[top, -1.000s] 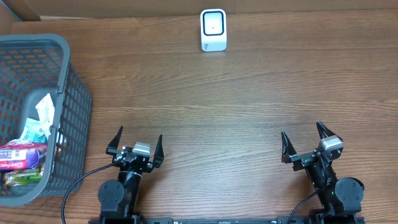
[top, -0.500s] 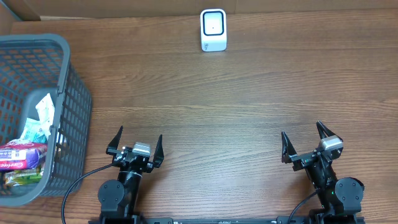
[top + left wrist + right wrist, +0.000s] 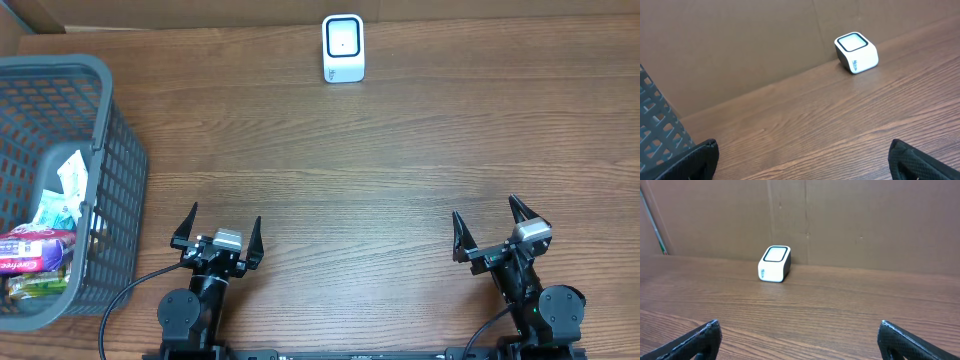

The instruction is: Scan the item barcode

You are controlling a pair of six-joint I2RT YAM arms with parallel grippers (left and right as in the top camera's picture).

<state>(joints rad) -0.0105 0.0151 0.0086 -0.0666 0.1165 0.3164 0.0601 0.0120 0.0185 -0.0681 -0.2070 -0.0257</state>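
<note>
A small white scanner (image 3: 343, 47) with a dark-rimmed window stands far on the tabletop (image 3: 350, 170). Colourful packets (image 3: 35, 255) lie in the grey basket (image 3: 125, 190) at left. The left gripper (image 3: 222, 225) and right gripper (image 3: 485, 215) hold their jaws wide apart, empty.

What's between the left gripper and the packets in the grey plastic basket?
The right wall of the grey plastic mesh basket stands between the open left gripper and the packets inside. Nothing visible lies between that basket and the white box-shaped scanner.
</note>
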